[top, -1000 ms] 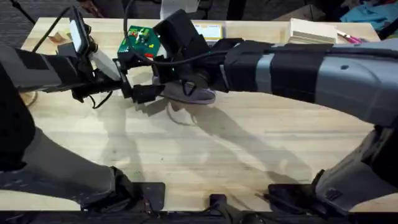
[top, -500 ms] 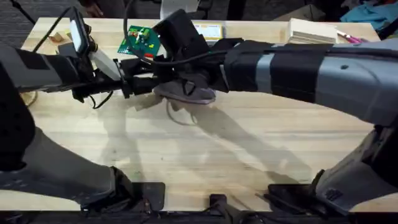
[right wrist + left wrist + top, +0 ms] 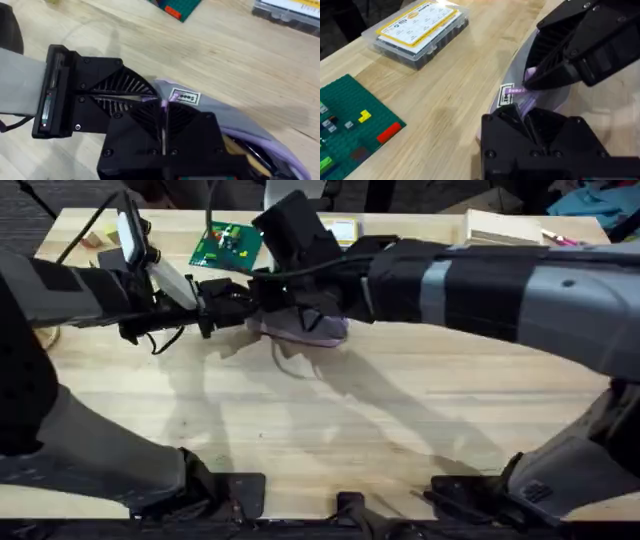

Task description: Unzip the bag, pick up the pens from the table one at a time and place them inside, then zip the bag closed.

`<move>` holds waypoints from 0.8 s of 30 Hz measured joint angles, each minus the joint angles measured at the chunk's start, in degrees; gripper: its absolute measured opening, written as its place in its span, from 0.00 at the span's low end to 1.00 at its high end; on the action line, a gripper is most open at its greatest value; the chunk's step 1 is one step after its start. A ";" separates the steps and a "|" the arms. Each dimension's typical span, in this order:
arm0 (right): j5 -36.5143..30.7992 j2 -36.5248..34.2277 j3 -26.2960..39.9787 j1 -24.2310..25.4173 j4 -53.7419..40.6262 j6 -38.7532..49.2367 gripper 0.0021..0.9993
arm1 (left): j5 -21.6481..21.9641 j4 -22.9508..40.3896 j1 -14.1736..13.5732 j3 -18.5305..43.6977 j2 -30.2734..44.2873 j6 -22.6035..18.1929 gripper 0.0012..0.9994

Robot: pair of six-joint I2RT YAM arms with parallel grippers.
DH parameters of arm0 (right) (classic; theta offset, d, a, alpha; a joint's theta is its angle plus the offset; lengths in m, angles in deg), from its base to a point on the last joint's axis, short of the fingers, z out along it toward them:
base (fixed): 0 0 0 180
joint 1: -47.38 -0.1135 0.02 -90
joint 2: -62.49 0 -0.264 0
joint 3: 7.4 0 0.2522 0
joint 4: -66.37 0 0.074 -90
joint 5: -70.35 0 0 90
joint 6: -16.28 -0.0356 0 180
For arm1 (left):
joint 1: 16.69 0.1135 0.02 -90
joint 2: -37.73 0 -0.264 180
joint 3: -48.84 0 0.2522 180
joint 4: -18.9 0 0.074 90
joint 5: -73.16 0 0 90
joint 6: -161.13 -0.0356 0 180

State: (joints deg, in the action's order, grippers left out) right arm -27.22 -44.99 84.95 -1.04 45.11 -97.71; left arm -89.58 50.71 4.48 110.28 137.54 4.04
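Left tool: moved in since before, now closed on the bag.
Right tool: closed, pinching the bag's zipper pull.

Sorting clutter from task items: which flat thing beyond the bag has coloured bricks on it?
The green baseplate, carrying red and yellow bricks; the clear parts box has a yellow label instead.

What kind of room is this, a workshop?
Probably a robotics lab bench: a wooden table holding a pencil pouch, a green brick baseplate and a clear parts box.
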 joint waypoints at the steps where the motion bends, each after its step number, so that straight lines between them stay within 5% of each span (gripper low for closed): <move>1: 0.29 0.30 0.00 0.28 -0.48 0.01 0.03 | -0.22 -0.01 -0.08 0.00 0.00 0.00 0.04; 24: 5.82 3.56 0.13 10.93 -13.89 2.29 0.03 | -0.94 -0.13 -1.06 0.00 0.00 0.00 0.04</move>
State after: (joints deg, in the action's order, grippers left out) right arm -21.40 -41.43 85.08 9.89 31.22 -95.42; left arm -90.52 50.57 3.42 110.28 137.54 4.04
